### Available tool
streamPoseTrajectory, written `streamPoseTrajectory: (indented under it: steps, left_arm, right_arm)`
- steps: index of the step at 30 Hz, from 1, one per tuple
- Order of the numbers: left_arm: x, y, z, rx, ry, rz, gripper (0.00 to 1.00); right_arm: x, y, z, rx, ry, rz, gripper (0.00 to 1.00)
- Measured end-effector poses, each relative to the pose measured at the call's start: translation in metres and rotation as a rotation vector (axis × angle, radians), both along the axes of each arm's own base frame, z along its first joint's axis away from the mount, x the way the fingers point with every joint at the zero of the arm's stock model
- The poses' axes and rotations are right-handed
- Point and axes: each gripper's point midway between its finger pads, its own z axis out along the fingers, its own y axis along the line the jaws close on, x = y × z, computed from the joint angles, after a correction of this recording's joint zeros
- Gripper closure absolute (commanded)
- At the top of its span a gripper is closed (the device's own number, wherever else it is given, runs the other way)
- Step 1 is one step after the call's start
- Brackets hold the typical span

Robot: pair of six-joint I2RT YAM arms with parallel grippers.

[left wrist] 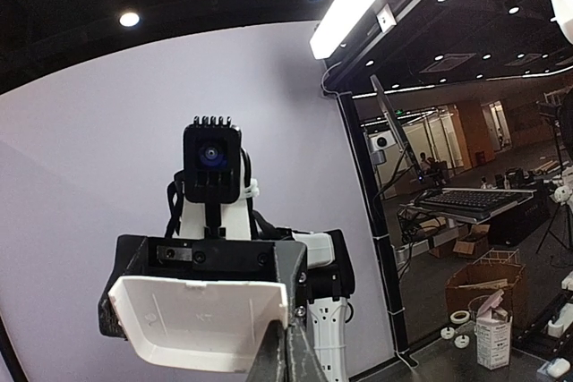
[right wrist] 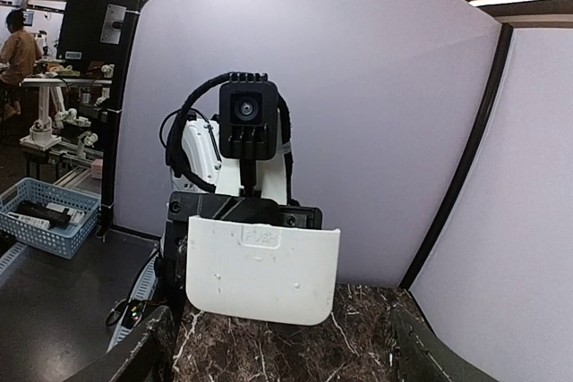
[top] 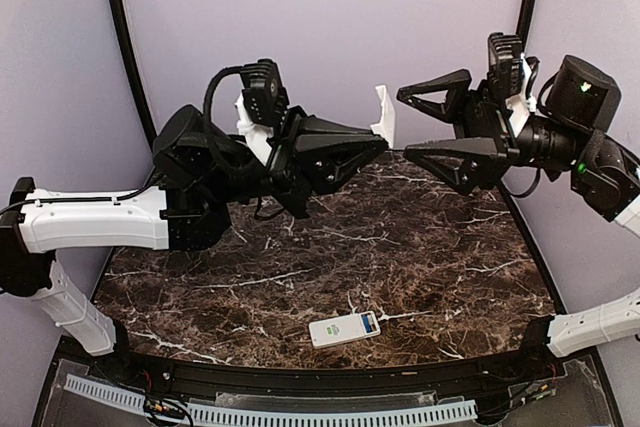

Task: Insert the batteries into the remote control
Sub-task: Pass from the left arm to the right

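Remote control (top: 344,329) is lying flat on the dark marble table (top: 300,247), way down at the near edge, a bit right of center. It's white, with a bluish patch at its right end, but that's too small for me to tell what it is. Nothing is touching it, and both arms are well apart from it, up in the air over the far half of the table.

Left gripper (top: 383,143) is clamped tight on a white cover piece (top: 383,113), a small rectangular plastic thing with rounded corners. It's pinched by one side end, so most of the piece sticks out sideways from the fingers. From the left wrist cam the cover (left wrist: 192,321) fills the bottom of the view with its hollow inner side facing the lens.

Right gripper (top: 404,123) is pointed left, straight at that cover, with its jaws spread wide, one finger nearer the back and one nearer the front. It's just beside the cover and holding nothing, though I can't tell if a fingertip grazes it. In the right wrist cam the cover (right wrist: 261,270) sits dead center between the two fingers (right wrist: 134,360), flat outer face toward the lens, with the left arm's wrist camera (right wrist: 248,116) right behind it.
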Motion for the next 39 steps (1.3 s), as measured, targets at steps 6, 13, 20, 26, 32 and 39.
streamPoseTrajectory:
  steps: [6, 13, 20, 26, 32, 39]
  left_arm:
    - [0.003, -0.003, -0.004, 0.009, 0.006, 0.004, 1.0]
    - [0.016, -0.008, -0.021, 0.041, -0.005, 0.076, 1.0]
    - [0.033, -0.021, -0.059, 0.121, -0.11, 0.223, 1.0]
    - [0.042, -0.023, -0.065, 0.125, -0.206, 0.315, 1.0]
    - [0.045, -0.024, -0.075, 0.143, -0.218, 0.335, 1.0]
    - [0.046, -0.024, -0.08, 0.152, -0.221, 0.343, 1.0]
  right_arm:
    - [0.006, 0.013, -0.014, -0.031, 0.023, -0.023, 0.23]
    - [0.025, -0.008, -0.02, -0.043, 0.211, -0.118, 0.2]
    - [0.035, -0.013, -0.016, -0.006, 0.625, -0.107, 0.23]
    - [0.051, 0.006, -0.038, -0.031, 0.925, -0.111, 0.27]
    - [0.052, 0.016, -0.046, -0.046, 1.018, -0.069, 0.44]
    - [0.05, 0.018, -0.052, -0.056, 1.058, -0.029, 0.47]
